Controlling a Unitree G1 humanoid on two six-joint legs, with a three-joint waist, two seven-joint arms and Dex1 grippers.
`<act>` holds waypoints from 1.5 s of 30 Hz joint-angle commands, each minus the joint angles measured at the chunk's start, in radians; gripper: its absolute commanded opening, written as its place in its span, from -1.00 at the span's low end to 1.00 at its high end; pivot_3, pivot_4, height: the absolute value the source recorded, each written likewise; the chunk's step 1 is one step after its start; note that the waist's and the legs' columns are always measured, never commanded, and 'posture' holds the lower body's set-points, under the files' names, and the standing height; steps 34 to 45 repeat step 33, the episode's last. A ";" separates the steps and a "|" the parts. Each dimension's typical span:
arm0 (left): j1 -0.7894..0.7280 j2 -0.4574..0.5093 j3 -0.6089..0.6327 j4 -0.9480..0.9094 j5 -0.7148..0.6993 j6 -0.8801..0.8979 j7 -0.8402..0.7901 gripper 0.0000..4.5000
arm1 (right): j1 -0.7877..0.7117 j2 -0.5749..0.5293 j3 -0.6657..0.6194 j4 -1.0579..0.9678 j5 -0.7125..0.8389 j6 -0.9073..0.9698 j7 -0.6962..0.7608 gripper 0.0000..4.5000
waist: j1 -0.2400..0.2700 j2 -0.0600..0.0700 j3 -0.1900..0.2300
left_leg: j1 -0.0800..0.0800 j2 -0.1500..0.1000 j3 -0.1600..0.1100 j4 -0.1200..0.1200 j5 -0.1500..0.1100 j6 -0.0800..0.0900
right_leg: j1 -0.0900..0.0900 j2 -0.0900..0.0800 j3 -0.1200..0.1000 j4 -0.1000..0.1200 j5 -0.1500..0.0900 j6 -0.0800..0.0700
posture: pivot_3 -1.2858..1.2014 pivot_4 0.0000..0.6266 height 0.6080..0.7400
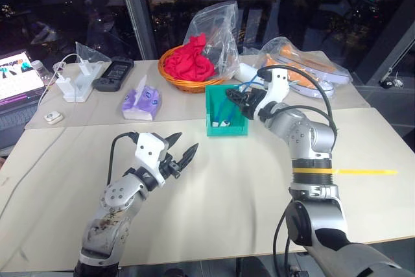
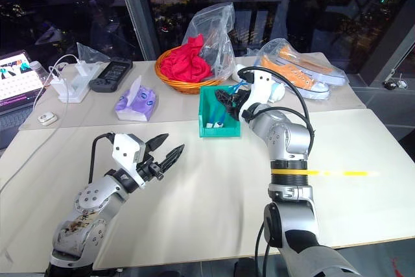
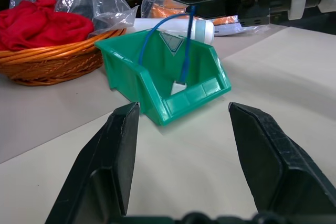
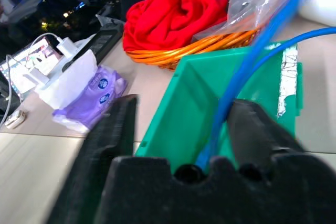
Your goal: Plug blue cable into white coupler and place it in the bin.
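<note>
1. I judge the task to be at its last step, the drop-off. My right gripper [image 1: 237, 97] hangs at the upper edge of the green bin [image 1: 227, 128], and its two black fingers stand apart with nothing pinched between them.
2. The blue cable [image 3: 185, 56] passes between those parted fingers without being squeezed. It loops over the bin's back wall and hangs down inside.
3. At the cable's lower end a small white piece rests on the bin floor. I take it for the white coupler [image 3: 179, 86], but I cannot tell whether the plug is fully seated in it.
4. My left gripper [image 1: 183, 152] hovers over the bare table [image 1: 214, 199], well apart from the bin, with its fingers spread and nothing in them.
5. The next move calls for drawing my right hand straight back and up, so the loop does not catch on a finger and drag the cable out.
6. The purple tissue pack [image 1: 142, 103] carries a round blue logo, but I cannot read any writing on it. The laptop screen [image 1: 16, 76] shows pictures too small to read.
</note>
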 commanded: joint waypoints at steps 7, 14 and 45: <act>-0.013 -0.049 0.127 0.007 0.012 0.034 0.183 0.28 | 0.299 -0.255 -0.015 -0.433 0.032 0.064 0.078 0.97 | 0.013 0.000 0.000 | -0.007 0.000 0.000 0.009 -0.001 0.001 | 0.000 0.000 -0.001 -0.001 0.001 0.003 | 0.03 -0.52 0.75; -0.015 -0.128 0.215 0.029 0.030 0.043 0.345 0.28 | 0.577 -0.218 0.021 -0.519 -0.136 -0.080 -0.089 0.97 | 0.000 0.000 0.000 | -0.006 0.000 0.005 0.014 -0.003 0.004 | 0.000 0.000 0.003 -0.001 0.007 0.003 | 0.03 -0.52 0.75; 0.017 -0.144 0.277 0.079 -0.001 0.022 0.389 0.28 | 0.597 -0.104 0.102 -0.427 -0.291 -0.311 -0.155 0.97 | 0.007 -0.001 0.001 | -0.003 -0.002 0.006 0.015 0.000 0.000 | 0.003 0.000 0.007 -0.001 0.011 0.004 | 0.03 -0.52 0.75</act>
